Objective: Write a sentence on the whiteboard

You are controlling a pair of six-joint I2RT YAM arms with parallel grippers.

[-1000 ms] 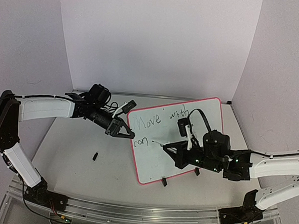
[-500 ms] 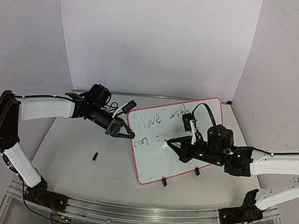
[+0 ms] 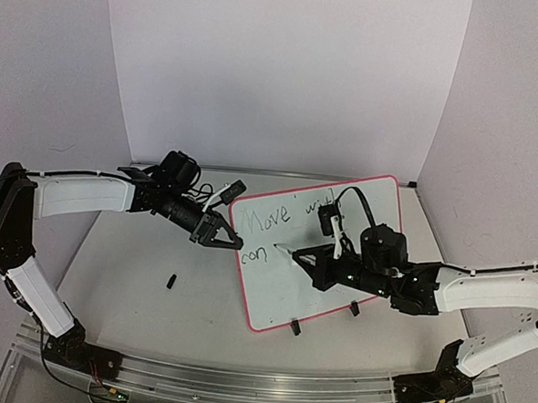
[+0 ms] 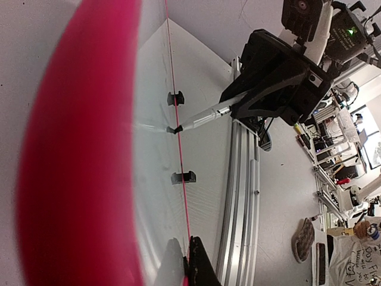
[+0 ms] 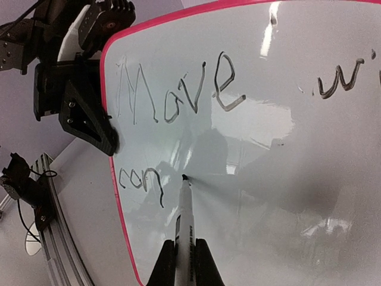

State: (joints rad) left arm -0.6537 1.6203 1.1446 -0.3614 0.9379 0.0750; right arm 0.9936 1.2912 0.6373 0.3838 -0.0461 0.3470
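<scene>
The left end effector (image 3: 231, 242) is clamped on the rim of the whiteboard (image 3: 268, 297), probably light, stiff and slippery, while the right end effector (image 5: 185, 250) pinches a marker (image 5: 184, 217).

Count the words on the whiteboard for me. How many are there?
3. "Move" sits top left, "with" is to its right, and "con" is below "Move", by the marker. The right arm may hide more.

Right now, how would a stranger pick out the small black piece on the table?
Find the pink-rimmed whiteboard, then look left onto the grey table. There, nearer the camera than the left gripper, a small black piece lies alone; unlike the board's clip feet, it touches nothing.
</scene>
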